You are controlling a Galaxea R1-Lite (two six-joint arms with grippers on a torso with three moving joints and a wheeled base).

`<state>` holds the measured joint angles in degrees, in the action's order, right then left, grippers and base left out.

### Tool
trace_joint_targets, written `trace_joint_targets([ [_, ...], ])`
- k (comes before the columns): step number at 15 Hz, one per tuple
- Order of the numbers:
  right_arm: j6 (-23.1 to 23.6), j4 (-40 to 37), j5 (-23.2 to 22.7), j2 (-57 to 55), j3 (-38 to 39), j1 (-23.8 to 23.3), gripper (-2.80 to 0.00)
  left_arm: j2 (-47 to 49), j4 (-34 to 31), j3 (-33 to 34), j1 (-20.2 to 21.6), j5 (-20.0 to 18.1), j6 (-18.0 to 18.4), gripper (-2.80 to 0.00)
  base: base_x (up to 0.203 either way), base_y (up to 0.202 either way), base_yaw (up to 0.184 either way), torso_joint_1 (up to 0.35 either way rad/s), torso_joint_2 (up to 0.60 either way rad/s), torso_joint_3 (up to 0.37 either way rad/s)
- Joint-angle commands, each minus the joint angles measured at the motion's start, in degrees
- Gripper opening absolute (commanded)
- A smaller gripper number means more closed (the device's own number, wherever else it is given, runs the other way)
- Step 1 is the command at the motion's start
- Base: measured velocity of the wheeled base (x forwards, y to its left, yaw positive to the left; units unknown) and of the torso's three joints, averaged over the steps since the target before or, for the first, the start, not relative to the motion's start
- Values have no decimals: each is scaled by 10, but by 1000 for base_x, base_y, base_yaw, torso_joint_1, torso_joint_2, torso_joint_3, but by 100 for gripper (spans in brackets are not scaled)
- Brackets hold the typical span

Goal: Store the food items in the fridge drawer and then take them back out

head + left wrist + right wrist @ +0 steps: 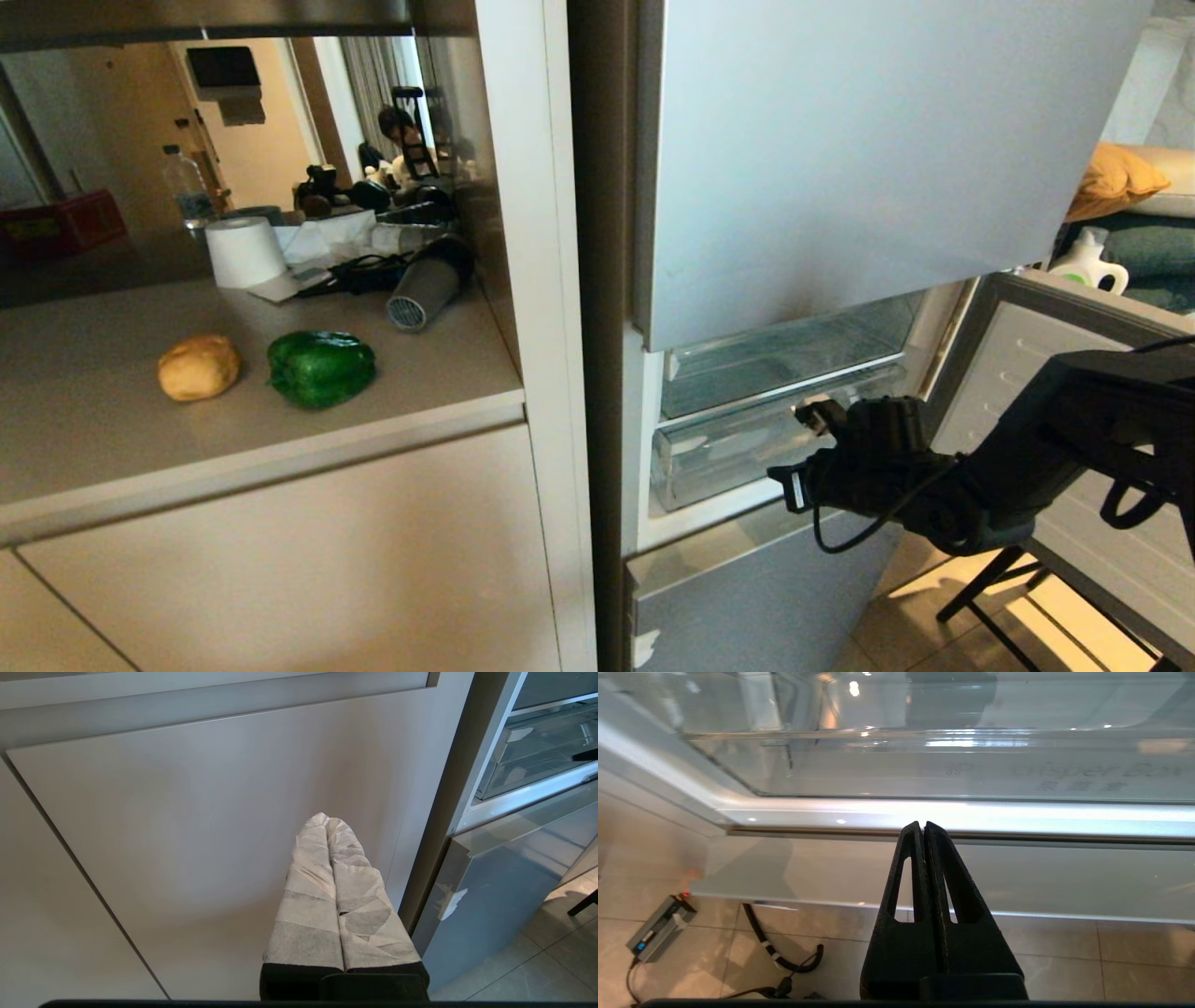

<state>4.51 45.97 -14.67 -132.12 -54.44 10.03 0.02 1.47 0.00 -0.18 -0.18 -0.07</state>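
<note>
Your right claw (923, 826) has its black fingers pressed together with nothing between them. In the head view it reaches in from the right toward the open fridge (840, 168), with its tip at the front of the fridge drawer (747, 443). From the right wrist view, the fingertips sit just in front of the pale strip along the lower front edge of the clear drawer (952, 774); you cannot tell from these views whether they touch it. The drawer looks pushed in, under the glass shelf, below the silver-blue upper door.

Your left claw (327, 821) is also closed, its white-wrapped fingers lying flat against each other and holding nothing. It hangs low in front of a beige cabinet door (210, 812), beside the fridge's lower corner, and does not show in the head view.

Both food items lie on the table (140, 439) to the left of the fridge. The potato (198, 367) sits just left of the green bell pepper (321, 368), the two close but apart. Behind them stand a roll of paper (245, 250), a grey hair dryer (426, 285) and a water bottle (189, 189).
</note>
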Motion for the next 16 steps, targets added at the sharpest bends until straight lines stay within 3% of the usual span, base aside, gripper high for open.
trace_joint_targets([
  [1,0,-1,3,-14,-18,5,-280,-1,0,6,0,0,0,-280,0,0,0,0,0,0],
  [7,-3,-42,33,-32,-79,6,-280,-1,0,6,0,0,0,-280,0,0,0,0,0,0],
  [16,-14,-62,34,-70,-149,5,-280,-1,0,5,0,0,0,-280,0,0,0,0,0,0],
])
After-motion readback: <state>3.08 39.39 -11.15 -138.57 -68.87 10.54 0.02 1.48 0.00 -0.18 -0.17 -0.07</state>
